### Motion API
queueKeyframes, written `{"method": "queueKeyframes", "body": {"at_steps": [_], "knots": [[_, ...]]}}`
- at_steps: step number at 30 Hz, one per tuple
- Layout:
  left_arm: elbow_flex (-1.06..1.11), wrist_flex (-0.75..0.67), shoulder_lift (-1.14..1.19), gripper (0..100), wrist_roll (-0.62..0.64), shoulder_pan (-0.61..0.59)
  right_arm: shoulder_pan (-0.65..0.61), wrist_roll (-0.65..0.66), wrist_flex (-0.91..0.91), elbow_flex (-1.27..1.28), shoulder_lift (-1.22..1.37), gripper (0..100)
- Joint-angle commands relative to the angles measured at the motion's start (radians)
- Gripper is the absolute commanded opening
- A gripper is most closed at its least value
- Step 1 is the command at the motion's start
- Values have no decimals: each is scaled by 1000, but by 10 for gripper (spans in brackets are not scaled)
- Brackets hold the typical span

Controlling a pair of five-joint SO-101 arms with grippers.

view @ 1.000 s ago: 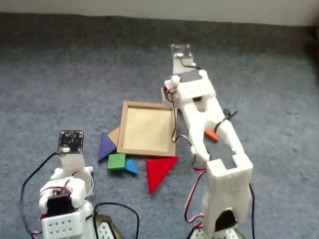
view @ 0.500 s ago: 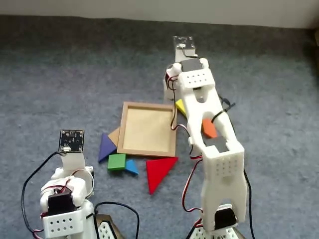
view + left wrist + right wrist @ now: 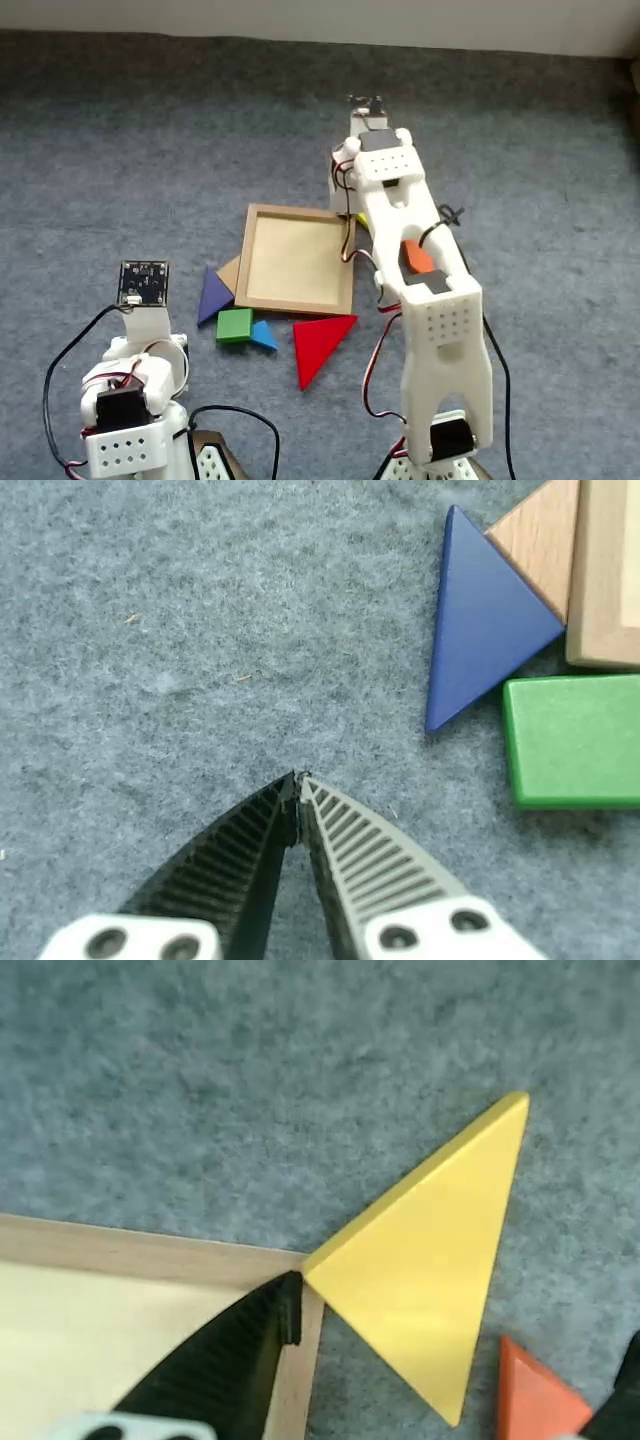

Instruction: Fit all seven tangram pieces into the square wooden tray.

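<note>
The right arm (image 3: 420, 290) is stretched far forward with its wrist bent down. The right gripper (image 3: 455, 1360) has its fingers (image 3: 265, 1335) spread wide. The left arm (image 3: 130, 400) sits folded back. The left gripper (image 3: 298, 780) points down, its ribbed fingers pressed together at the tips.

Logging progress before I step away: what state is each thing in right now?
wooden tray, empty
yellow triangle, outside tray, at its corner
orange piece, outside tray
red triangle, outside tray
blue triangle, outside tray
green square, outside tray
light blue piece, outside tray
tan triangle, outside tray
left gripper, shut
right gripper, open
</note>
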Motion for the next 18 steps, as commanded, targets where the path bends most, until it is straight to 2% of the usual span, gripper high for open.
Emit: {"method": "queueKeyframes", "body": {"at_steps": [1,6,13,18], "knots": [[21,5,-30,34,-2,-13,39,8,-16,-13,-2,454],[21,5,-30,34,-2,-13,54,8,-30,-13,-2,450],[21,5,-30,34,-2,-13,51,9,-35,-13,2,269],[21,5,-30,34,-2,-13,50,40,-2,-12,-4,249]]}}
